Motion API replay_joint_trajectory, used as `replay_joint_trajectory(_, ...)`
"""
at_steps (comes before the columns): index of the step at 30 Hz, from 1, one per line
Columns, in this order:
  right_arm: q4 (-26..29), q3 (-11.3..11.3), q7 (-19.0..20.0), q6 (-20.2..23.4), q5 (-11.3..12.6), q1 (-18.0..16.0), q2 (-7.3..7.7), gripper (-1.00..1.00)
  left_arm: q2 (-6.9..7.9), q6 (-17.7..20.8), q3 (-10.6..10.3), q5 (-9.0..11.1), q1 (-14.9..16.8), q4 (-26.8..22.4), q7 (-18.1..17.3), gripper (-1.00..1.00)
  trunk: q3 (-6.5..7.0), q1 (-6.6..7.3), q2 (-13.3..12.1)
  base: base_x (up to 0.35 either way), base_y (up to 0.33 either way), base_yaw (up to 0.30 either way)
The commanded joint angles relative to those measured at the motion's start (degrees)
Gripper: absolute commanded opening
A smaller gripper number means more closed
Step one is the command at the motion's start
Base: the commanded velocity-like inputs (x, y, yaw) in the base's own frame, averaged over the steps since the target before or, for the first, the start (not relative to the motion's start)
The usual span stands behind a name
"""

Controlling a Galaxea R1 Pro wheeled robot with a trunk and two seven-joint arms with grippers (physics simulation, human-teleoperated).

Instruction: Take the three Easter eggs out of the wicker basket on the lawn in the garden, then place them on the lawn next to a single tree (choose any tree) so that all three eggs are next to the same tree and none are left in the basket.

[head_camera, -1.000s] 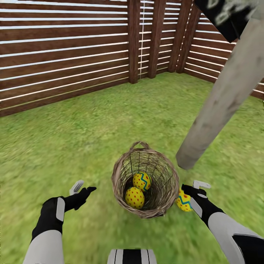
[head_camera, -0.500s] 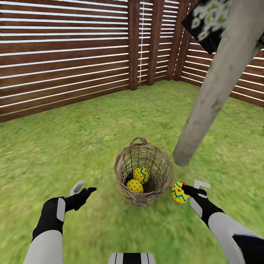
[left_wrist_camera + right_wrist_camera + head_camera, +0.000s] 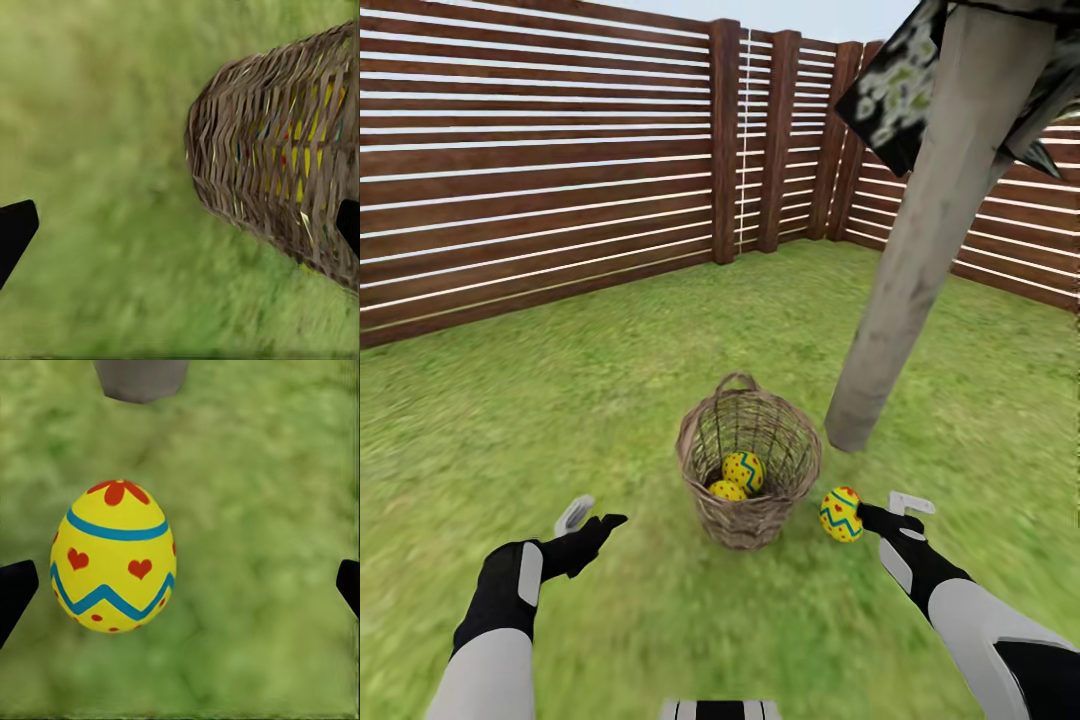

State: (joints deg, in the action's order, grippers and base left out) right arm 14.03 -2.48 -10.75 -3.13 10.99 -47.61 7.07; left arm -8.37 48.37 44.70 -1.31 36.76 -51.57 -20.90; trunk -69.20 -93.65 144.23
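Easter eggs: one zigzag egg point(image 3: 841, 514) lies on the lawn point(image 3: 610, 400) before your wide-open right gripper point(image 3: 180, 585), near the tree point(image 3: 900, 290), so next lift two from the wicker basket point(image 3: 748, 465).

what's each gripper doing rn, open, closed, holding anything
Left gripper: open, empty, beside the wicker basket.
Right gripper: open, fingertips wide apart; the zigzag egg lies on the lawn beyond them, not clamped.
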Motion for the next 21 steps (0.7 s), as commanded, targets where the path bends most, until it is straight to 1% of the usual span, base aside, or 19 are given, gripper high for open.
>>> replay_joint_trajectory(1,-0.05,-0.07,0.03,-0.3,0.56,-0.03,0.0,1.0,-0.06,0.21,0.29,-0.18,0.07,-0.04,-0.28,1.0,0.18,0.07,0.0,-0.331,0.0,0.0)
replay_joint_trajectory(6,0.0,-0.14,0.03,-0.3,0.6,-0.03,0.09,1.0,-0.06,-0.13,0.3,-0.18,0.07,0.05,-0.28,1.0,1.29,0.2,-0.06,-0.318,0.0,0.0)
replay_joint_trajectory(9,0.02,-0.15,0.03,-0.3,0.61,-0.03,0.12,1.0,-0.06,-0.17,0.3,-0.13,0.07,0.06,-0.28,1.0,1.96,0.28,-0.1,-0.156,0.0,0.0)
replay_joint_trajectory(14,-0.05,-0.15,0.03,-0.3,0.64,-0.03,0.08,1.0,-0.06,-0.2,0.3,-0.1,0.07,0.07,-0.28,1.0,3.06,0.4,-0.17,-0.047,0.0,0.0)
replay_joint_trajectory(21,-0.08,-0.16,0.03,-0.3,0.69,-0.03,0.05,1.0,-0.14,-0.25,0.3,-0.1,0.07,0.1,-0.35,1.0,3.06,0.4,-0.17,-0.007,0.0,0.0)
